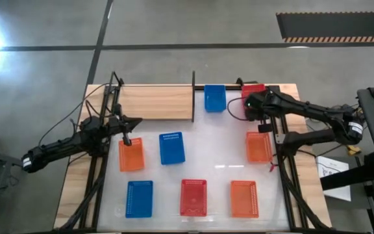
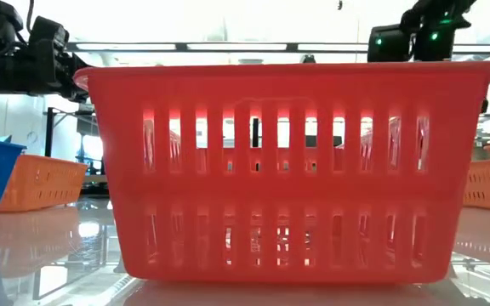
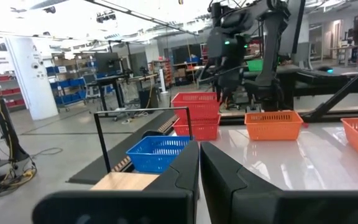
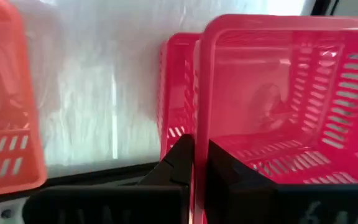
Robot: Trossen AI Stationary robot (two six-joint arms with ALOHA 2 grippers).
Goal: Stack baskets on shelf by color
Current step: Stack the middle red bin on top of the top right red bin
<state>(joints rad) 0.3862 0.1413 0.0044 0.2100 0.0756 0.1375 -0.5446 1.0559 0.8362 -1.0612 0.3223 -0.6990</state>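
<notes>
Pinching the near wall of a red basket (image 4: 278,99), the right gripper (image 4: 201,163) holds it at the counter's far right corner, seemingly nested in or just over a second red basket (image 4: 176,93) there, beside the blue basket (image 1: 215,97) at the far edge. The light-wood shelf (image 1: 156,102) lies along the far edge toward the left, bare, its dark post at the end nearest that blue one. The remaining baskets sit spread across the white counter (image 1: 219,153): an orange one (image 1: 131,155) and a blue one (image 1: 171,147) mid-counter, an orange one (image 1: 258,146) at the right edge, and blue, red and orange along the near edge. The left gripper (image 1: 126,138) hovers over the mid-counter orange basket's far rim, fingers pressed together. The likely risk is the thin grip on one wall: the red basket could tilt or slip, or drag its nested partner along if the two bind on lifting.
</notes>
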